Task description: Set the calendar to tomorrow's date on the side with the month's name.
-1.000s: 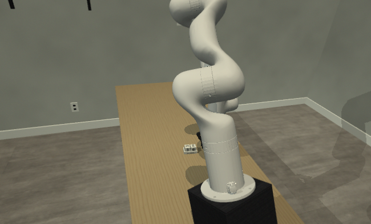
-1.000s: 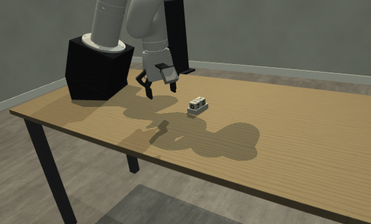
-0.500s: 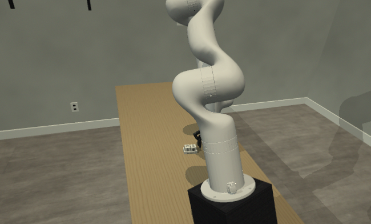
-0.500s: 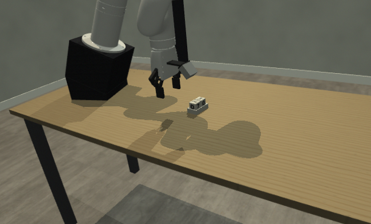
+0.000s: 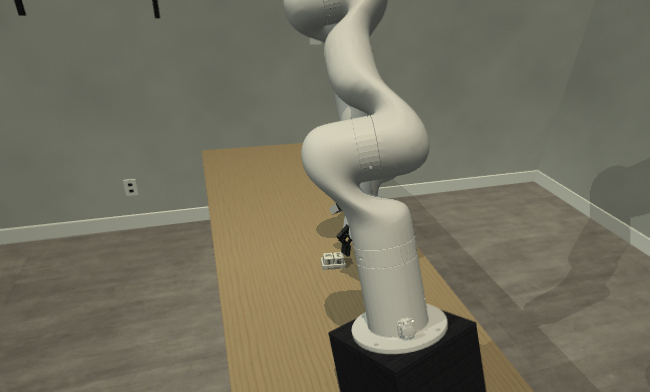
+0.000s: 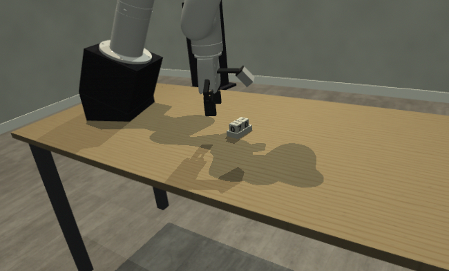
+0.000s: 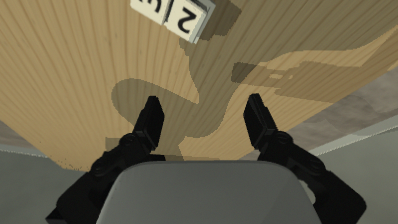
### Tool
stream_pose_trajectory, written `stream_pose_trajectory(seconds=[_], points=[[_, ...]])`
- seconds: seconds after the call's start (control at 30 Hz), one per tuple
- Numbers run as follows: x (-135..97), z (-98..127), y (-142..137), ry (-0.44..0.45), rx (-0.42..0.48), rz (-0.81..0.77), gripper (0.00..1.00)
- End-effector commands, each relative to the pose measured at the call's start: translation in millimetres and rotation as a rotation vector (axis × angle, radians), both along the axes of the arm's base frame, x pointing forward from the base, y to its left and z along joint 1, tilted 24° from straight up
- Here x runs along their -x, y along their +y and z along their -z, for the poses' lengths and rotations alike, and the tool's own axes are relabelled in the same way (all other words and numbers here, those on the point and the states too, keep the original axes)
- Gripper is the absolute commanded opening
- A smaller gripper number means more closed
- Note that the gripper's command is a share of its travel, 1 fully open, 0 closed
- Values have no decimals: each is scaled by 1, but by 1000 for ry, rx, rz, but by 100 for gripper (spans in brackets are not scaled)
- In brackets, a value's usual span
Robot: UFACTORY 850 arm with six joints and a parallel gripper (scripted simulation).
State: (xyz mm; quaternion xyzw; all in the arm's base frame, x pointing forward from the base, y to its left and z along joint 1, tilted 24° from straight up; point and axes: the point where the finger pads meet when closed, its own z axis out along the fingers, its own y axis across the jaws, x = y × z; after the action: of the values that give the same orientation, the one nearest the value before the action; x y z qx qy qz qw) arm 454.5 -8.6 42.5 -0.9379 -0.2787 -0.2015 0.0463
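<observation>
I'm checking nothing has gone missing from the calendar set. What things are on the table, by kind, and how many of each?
Cubes: 2
Tray: 1
Arm pedestal: 1
Total: 4
</observation>
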Motion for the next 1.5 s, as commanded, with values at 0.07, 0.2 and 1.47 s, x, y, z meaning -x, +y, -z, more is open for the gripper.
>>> stream_pose_trajectory(seconds=[0.07,0.2,1.47], points=[[-7,-8,8,-53,88,-193,100],[-11,-13,12,-77,133,-306,100],[-31,-41,39,-209,382,-926,47]])
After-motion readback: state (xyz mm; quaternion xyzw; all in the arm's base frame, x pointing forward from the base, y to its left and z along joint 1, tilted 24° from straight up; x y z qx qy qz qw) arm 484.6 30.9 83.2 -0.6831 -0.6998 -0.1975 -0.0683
